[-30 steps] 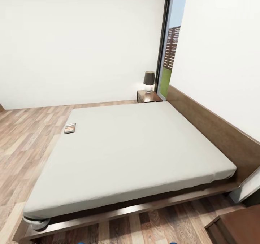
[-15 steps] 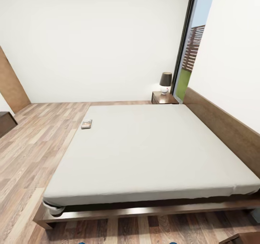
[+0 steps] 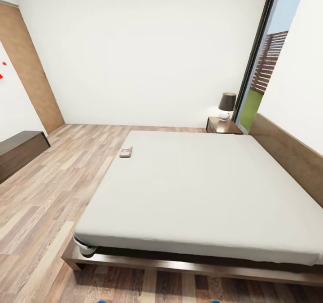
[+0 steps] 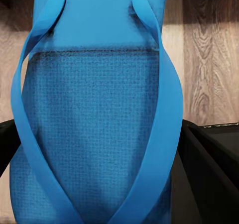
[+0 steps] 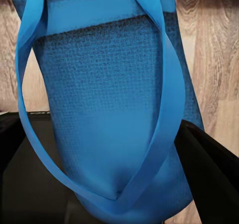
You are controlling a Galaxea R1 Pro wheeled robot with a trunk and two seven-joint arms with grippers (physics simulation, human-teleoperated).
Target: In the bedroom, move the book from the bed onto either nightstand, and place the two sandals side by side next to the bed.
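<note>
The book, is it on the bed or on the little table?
On the bed. The book lies flat near the mattress's edge, far from the nightstand.

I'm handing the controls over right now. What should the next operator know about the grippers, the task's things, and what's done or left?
Left gripper: shut on a blue sandal.
Right gripper: shut on the other sandal.
The book lies on the bed near its left edge. The nightstand with its lamp stands at the far corner.
Done: both sandals picked up.
Left: set the sandals side by side by the bed, move the book to the nightstand.
</note>
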